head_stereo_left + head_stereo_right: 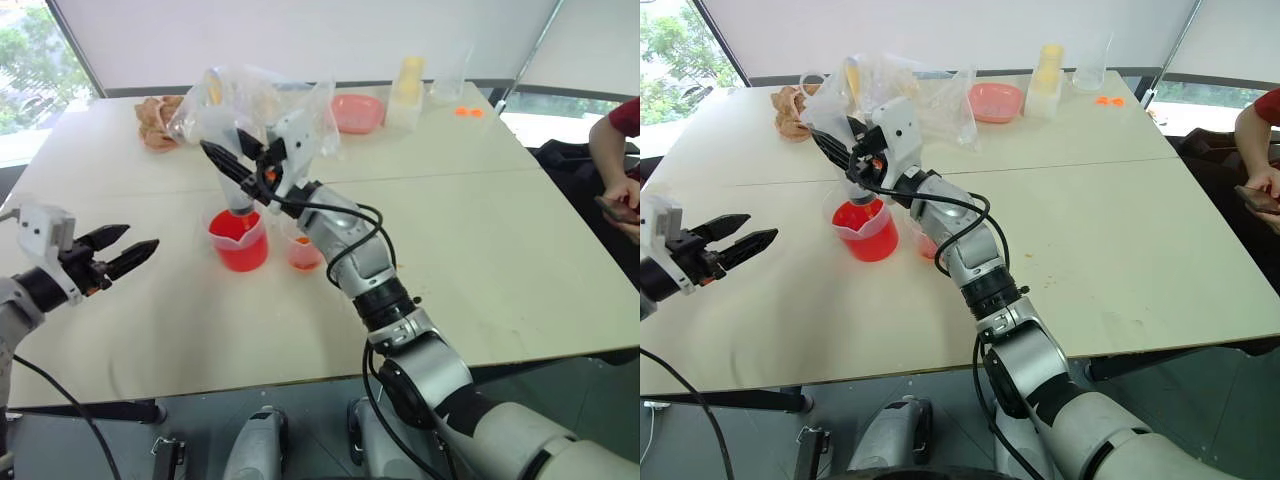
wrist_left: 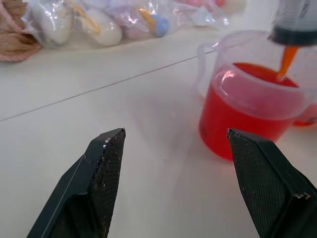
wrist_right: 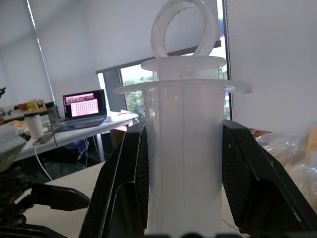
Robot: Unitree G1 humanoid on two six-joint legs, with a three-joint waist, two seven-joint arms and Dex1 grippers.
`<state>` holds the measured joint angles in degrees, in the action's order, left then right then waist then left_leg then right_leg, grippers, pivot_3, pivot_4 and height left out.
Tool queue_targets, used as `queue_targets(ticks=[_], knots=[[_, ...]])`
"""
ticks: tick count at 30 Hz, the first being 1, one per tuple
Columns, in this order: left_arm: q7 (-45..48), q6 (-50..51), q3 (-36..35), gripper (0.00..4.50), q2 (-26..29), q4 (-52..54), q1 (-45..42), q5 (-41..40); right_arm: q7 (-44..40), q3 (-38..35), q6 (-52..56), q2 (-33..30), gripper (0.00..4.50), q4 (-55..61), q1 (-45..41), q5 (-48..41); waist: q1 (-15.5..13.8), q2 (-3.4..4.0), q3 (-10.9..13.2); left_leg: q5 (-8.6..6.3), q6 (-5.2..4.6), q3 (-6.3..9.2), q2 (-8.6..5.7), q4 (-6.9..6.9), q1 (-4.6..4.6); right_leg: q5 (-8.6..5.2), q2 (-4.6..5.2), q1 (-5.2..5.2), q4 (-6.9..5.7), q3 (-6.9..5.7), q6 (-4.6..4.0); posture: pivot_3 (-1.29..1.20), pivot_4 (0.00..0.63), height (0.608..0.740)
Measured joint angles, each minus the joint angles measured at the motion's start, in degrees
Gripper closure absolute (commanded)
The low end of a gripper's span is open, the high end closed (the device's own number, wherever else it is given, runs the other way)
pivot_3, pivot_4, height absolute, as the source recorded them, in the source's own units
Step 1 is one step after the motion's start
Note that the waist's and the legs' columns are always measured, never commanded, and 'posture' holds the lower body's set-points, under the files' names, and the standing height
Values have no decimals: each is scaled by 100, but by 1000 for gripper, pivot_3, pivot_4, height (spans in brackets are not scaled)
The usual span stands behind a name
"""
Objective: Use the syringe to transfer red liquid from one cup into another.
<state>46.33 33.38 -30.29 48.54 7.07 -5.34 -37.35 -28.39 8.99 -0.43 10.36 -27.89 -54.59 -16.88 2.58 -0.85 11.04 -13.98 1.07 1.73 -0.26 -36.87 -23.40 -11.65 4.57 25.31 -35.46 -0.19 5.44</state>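
My right gripper [image 1: 236, 155] is shut on the syringe [image 3: 183, 163], holding its clear barrel upright between the two fingers, with the white plunger ring on top. The syringe's orange tip [image 2: 287, 59] points down into the wide clear beaker [image 1: 240, 250] and reaches the red liquid [image 2: 237, 119] that fills its lower half. A smaller clear cup [image 1: 303, 250] with a little red liquid stands just right of the beaker. To the left of the beaker my left gripper [image 1: 115, 255] hovers open over the table with nothing in it, aimed at the beaker.
Clear plastic bags [image 1: 265, 100] of small items lie behind the beaker, beside a brown woven thing [image 1: 155, 125]. A pink dish [image 1: 356, 112], stacked pale cups [image 1: 407, 90] and a clear cup [image 1: 450, 75] stand at the back. A person's arm [image 1: 618, 165] is at the right edge.
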Motion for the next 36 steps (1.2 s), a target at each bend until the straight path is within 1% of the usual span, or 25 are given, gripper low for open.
queue_targets(ticks=[5,10,12,14,17,21,25,31,36], knots=[[85,115,-13,1069,246,-46,-559,-151,-2,-7,-493,0,3095,-445,-2,110,2,0,0,1,1,0,-1,0,0,0,-1,-1,-1,0,0,0,150,740],[193,-46,85,1069,376,-614,-2033,-195,-22,65,-762,1,3095,-644,0,222,-4,-6,0,4,7,-4,-16,-1,-1,0,-7,-4,-2,-5,1,0,150,740],[285,-185,345,1069,355,-845,-2705,-164,-24,91,-835,2,3095,-675,0,244,-14,-7,0,5,8,-4,-22,-2,0,1,-7,-8,-5,-5,1,0,150,740],[398,-365,748,1069,203,-1058,-3343,-44,-26,157,-882,3,3095,-717,0,274,-20,-8,-1,6,9,-4,-26,-3,0,1,-6,-12,-6,-5,2,0,150,740],[531,-649,1234,1069,-145,-1268,-3818,149,-21,225,-931,4,3095,-780,1,315,-5,-9,-1,6,10,-7,-27,-4,0,1,-5,-11,-7,-3,3,0,150,740],[660,-939,1644,1069,-582,-1602,-4095,332,-13,311,-1017,4,3095,-795,8,347,19,-10,0,6,9,-9,-24,-4,0,1,-9,1,-26,-2,3,0,150,740],[800,-1179,1839,1069,-716,-1828,-4240,508,-12,440,-1063,4,3095,-795,16,400,22,-11,1,6,9,-7,-23,-9,0,0,-11,8,-50,-1,3,0,150,740],[1017,-1319,1849,1069,-605,-1936,-4257,684,39,514,-1063,3,3095,-795,25,432,5,-11,1,6,9,-5,-23,-13,0,-1,-12,7,-51,-1,3,0,150,740],[1174,-1190,1744,1069,-286,-1787,-4037,627,151,523,-1059,3,3095,-821,26,434,9,-11,1,6,9,-4,-22,-13,1,-1,-12,7,-52,0,3,0,150,740]])
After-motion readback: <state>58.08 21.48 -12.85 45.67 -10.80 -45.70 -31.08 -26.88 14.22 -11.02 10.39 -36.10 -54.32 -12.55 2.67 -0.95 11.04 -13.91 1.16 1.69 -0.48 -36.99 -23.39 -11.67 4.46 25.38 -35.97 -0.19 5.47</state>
